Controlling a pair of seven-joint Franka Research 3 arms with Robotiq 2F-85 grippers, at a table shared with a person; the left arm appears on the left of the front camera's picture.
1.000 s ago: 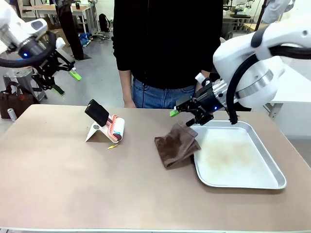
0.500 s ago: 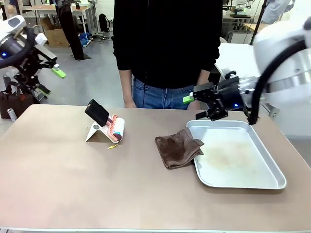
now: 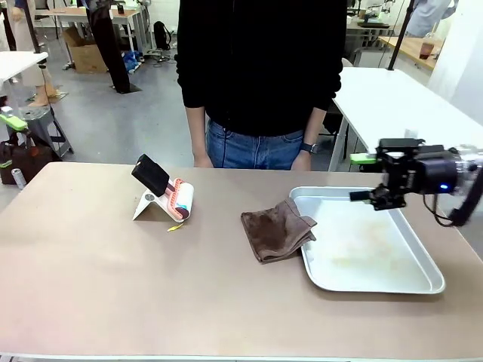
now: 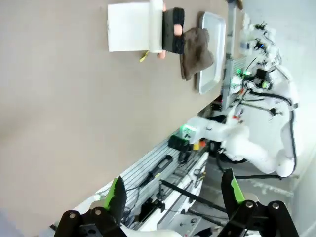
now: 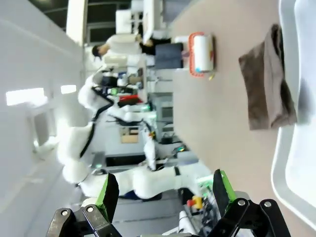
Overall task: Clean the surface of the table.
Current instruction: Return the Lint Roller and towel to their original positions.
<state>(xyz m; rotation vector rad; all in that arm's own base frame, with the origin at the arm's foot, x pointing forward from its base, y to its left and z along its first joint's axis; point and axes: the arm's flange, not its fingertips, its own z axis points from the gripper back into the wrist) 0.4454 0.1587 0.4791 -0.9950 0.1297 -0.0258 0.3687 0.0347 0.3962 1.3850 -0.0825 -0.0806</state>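
Both tools gape empty, the right tool [image 3: 364, 178] above the metal tray [image 3: 423, 280]. Best pinch the crumpled brown cloth [image 3: 275, 230] mid-desk [image 3: 113, 286], then sweep toward the near edge.

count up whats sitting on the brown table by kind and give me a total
Brown cloth: 1, its edge draped over the tray's rim
Metal tray: 1
Lint roller: 1, on its white stand
Small yellow scrap: 1
Total: 4 things on the table
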